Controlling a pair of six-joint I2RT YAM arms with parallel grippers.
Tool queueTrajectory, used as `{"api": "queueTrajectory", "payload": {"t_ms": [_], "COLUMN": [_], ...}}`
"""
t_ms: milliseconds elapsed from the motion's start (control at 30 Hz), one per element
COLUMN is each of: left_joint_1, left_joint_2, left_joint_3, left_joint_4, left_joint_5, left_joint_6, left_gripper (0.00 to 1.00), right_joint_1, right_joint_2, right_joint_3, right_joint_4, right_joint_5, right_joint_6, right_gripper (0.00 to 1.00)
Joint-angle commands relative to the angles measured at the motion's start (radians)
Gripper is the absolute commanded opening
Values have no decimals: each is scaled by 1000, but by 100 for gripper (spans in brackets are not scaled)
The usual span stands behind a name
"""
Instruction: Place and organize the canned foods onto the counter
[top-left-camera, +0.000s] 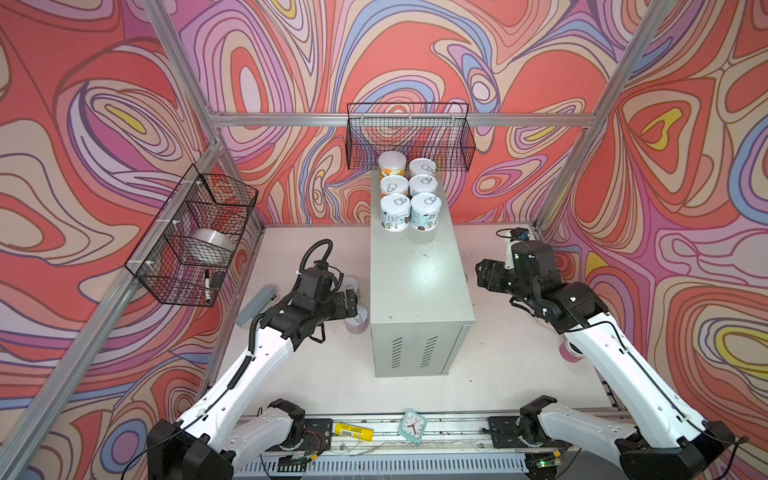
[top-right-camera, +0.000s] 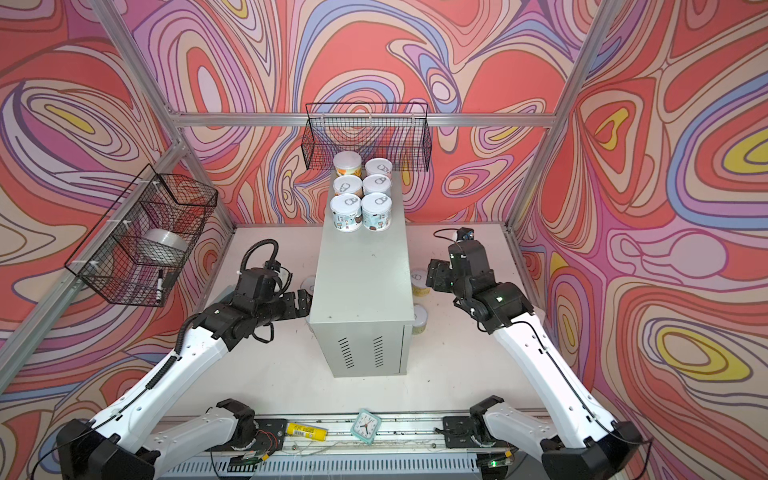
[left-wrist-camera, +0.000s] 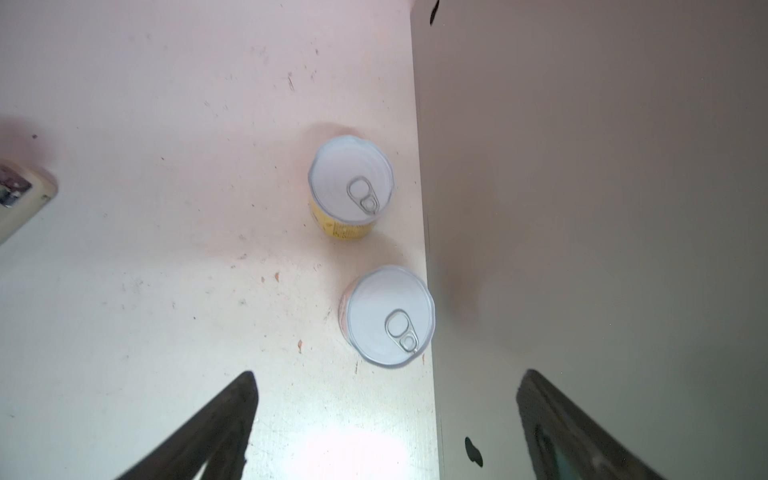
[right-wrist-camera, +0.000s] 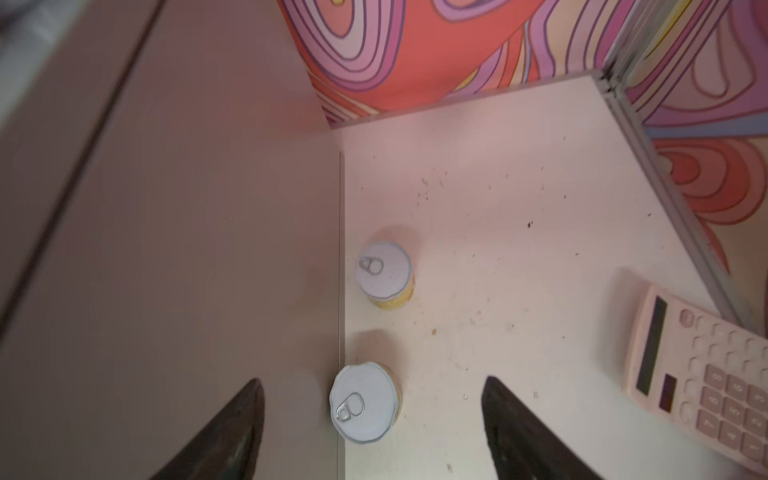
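Several canned foods stand in two rows at the far end of the counter, a tall grey-green cabinet. On the table left of the counter are a yellow can and a pinkish can. My left gripper hangs open above them, holding nothing; in a top view it is beside the counter's left wall. Right of the counter stand two yellow cans. My right gripper is open above the nearer one, and it is empty.
A pink calculator lies right of the right-hand cans. A pink cylinder shows under the right arm. A grey bar lies at the table's left. Wire baskets hang on the back wall and left wall. A clock sits in front.
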Motion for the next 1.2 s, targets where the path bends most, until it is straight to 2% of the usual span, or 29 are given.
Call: {"api": "queueTrajectory", "payload": {"t_ms": [0, 200, 400, 700, 1167], "left_joint_1": [-15, -20, -25, -26, -26], "left_joint_2": [-20, -38, -74, -39, 26], "left_joint_3": [-64, -152, -205, -212, -181], "left_joint_4": [54, 103, 138, 165, 182], "left_joint_5": [-37, -38, -35, -22, -25], "left_joint_6": [-53, -79, -94, -93, -78], "left_gripper": [98, 97, 97, 96, 95], "right_joint_1": [-3, -3, -2, -1, 0], "right_joint_2": [-21, 6, 35, 124, 179], "right_joint_3": [-93, -255, -322, -333, -359], "right_joint_4": [30, 92, 159, 230, 208], "right_joint_5": [-61, -109, -163, -243, -269], "right_joint_6": [49, 79, 78, 66, 43], "right_gripper": [84, 85, 89, 88, 87]}}
